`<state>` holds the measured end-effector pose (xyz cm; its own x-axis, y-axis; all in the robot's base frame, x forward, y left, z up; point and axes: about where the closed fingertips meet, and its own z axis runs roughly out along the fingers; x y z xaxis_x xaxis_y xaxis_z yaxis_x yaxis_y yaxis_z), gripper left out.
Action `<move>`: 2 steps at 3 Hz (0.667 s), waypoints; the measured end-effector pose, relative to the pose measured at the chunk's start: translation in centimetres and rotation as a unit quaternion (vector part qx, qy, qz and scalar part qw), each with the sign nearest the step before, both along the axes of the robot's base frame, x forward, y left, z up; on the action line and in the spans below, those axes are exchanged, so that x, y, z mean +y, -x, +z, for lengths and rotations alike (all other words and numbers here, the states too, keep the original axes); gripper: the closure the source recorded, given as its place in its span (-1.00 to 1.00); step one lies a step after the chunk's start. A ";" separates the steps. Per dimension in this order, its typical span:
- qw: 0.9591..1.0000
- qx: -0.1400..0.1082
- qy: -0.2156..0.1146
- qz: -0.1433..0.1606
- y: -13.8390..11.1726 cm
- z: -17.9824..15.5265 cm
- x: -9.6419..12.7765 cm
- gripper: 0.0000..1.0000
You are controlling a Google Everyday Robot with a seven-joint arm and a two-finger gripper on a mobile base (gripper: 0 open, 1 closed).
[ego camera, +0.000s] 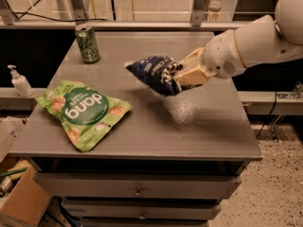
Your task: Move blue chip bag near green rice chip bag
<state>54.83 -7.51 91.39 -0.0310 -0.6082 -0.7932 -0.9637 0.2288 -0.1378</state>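
Observation:
The blue chip bag (155, 73), dark navy and crinkled with white lettering, hangs in the air above the middle of the grey table (208, 131). My gripper (183, 72) comes in from the right and is shut on the bag's right end. The green rice chip bag (84, 111), light green with a dark circle and white "dang" lettering, lies flat on the table's front left. The blue bag is to the right of it and apart from it.
A green drink can (88, 43) stands at the table's back left. A white pump bottle (20, 81) stands on a ledge left of the table. Drawers sit below the table front. A cardboard box (21, 200) is on the floor at lower left.

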 end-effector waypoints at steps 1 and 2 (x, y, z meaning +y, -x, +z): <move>0.999 0.013 0.003 0.033 2.8 -1.3 3.1 1.00; 0.998 0.023 0.011 0.051 4.4 -2.9 5.6 1.00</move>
<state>50.45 -1.96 88.45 -0.0045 -0.6266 -0.7794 -0.9871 0.1275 -0.0968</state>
